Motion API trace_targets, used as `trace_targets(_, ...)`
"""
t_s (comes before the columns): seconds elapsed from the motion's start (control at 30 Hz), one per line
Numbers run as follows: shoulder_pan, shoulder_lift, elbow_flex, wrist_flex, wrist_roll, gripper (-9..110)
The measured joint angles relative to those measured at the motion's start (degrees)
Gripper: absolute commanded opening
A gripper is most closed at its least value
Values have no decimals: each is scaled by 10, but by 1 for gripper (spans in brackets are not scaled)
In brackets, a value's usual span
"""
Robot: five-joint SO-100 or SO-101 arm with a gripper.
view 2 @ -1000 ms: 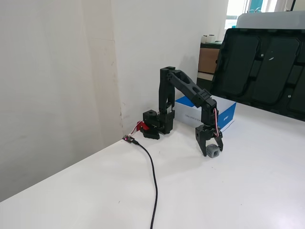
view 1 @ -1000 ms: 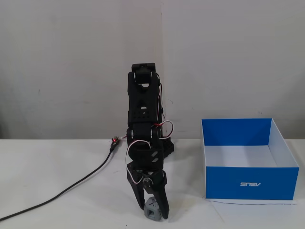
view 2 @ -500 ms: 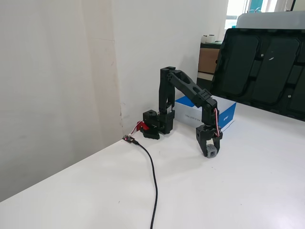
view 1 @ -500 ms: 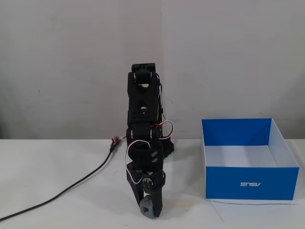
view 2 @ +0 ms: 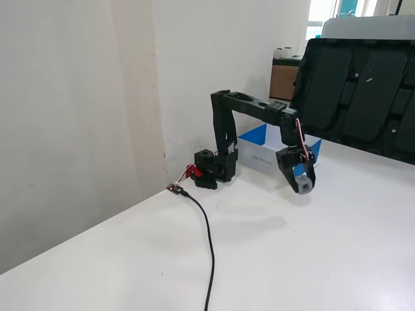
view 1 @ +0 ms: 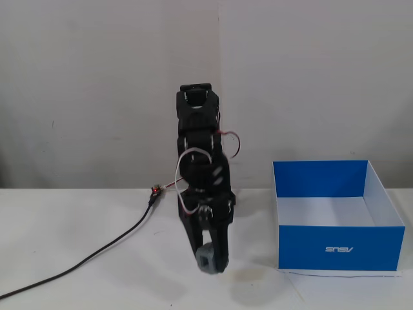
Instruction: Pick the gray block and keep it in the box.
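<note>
The gripper (view 1: 211, 261) hangs in the air above the white table (view 1: 84, 258), its fingers closed on the gray block (view 1: 206, 259) — the block sits clamped between them, clear of the surface, with a soft shadow on the table below it. In the other fixed view the gripper (view 2: 303, 186) shows from the side, tilted downward and outward from the arm (view 2: 249, 107), and the gray block (view 2: 301, 185) is visible at its tip, again off the table (view 2: 311, 259).

The arm (view 1: 200, 168) stands folded in the front fixed view, its base hidden behind the forearm. White wires loop around its lower joints.

The box (view 1: 339, 245) rests on the table to the right of the gripper in the front view, apart from it; its blue front carries a small white logo, and its white inside shows nothing in it. In the side view the box (view 2: 259, 154) lies behind the arm, partly covered by it.

A black cable (view 1: 97, 255) runs across the table from the lower left edge of the front view up to a small connector with a red spot (view 1: 155, 191) near the arm. In the side view the same cable (view 2: 209, 240) curves toward the near edge — behind the table there stands a large dark panel (view 2: 353, 84).
</note>
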Motion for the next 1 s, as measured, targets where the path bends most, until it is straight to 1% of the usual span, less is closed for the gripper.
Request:
trace_targets(0.2,-42,4,-85,60,85,0)
trace_targets(0.4,-108,4,-150,113,151,0)
trace_targets(0.77,-288,45,-197,189,216,0)
trace_targets(1.0,-420,79,-198,217,224,0)
